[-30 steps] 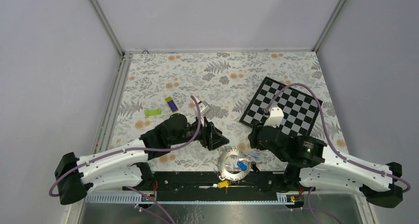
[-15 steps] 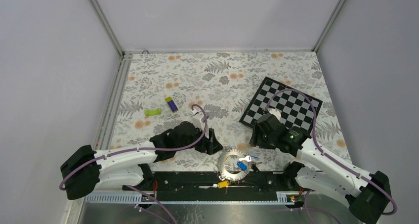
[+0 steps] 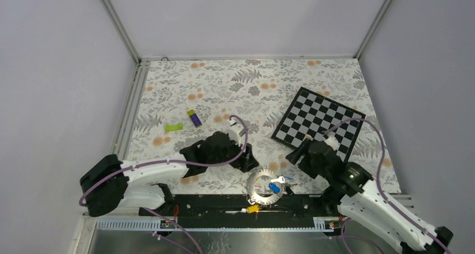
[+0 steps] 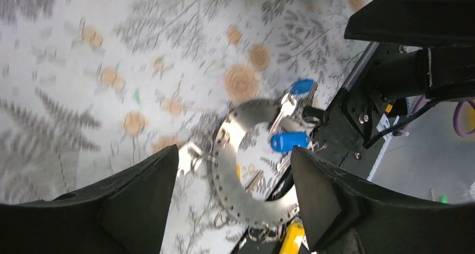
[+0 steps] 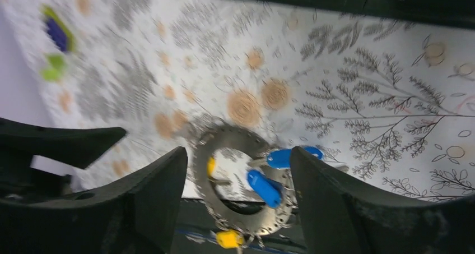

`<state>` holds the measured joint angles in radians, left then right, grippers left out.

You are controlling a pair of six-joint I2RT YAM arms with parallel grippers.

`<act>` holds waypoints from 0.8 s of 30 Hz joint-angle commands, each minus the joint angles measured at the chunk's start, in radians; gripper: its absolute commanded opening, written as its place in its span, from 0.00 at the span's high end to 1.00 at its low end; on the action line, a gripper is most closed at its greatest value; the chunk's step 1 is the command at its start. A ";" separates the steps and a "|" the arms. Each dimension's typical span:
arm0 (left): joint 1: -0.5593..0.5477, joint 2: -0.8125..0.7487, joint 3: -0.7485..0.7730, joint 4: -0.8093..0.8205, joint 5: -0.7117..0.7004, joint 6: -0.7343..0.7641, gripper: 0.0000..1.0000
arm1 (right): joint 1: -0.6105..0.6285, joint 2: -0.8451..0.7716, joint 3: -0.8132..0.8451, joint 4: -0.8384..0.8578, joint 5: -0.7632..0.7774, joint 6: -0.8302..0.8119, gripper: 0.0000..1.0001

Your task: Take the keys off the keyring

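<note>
the keyring lies flat at the near edge of the floral cloth, against the black rail. blue-headed keys lie across its hole and a yellow-tagged key sits at its near rim. all seem still threaded on. in the last second both arms came down. the left gripper and right gripper now flank the ring, jaws spread wide and empty. this looks like the approach to a first grasp.
</note>
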<state>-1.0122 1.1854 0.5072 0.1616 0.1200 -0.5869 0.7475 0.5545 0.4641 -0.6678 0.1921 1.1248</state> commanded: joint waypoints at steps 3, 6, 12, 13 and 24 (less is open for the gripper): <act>0.004 0.171 0.233 0.056 0.094 0.305 0.22 | -0.005 -0.203 0.249 -0.183 0.360 0.166 0.23; -0.042 0.294 0.345 0.021 0.094 0.388 0.22 | -0.005 -0.238 0.382 -0.211 0.457 0.088 0.23; -0.165 0.577 0.575 -0.056 0.132 0.484 0.25 | -0.005 -0.222 0.585 -0.211 0.532 -0.028 0.23; -0.176 0.611 0.599 -0.069 0.134 0.494 0.26 | -0.006 -0.226 0.610 -0.198 0.539 -0.050 0.24; -0.254 0.775 0.764 -0.205 0.095 0.565 0.34 | -0.005 -0.270 0.659 -0.141 0.560 -0.182 0.25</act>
<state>-1.2377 1.9430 1.1938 -0.0158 0.2314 -0.0734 0.7460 0.2939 1.1168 -0.8322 0.6991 0.9836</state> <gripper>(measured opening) 0.675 0.756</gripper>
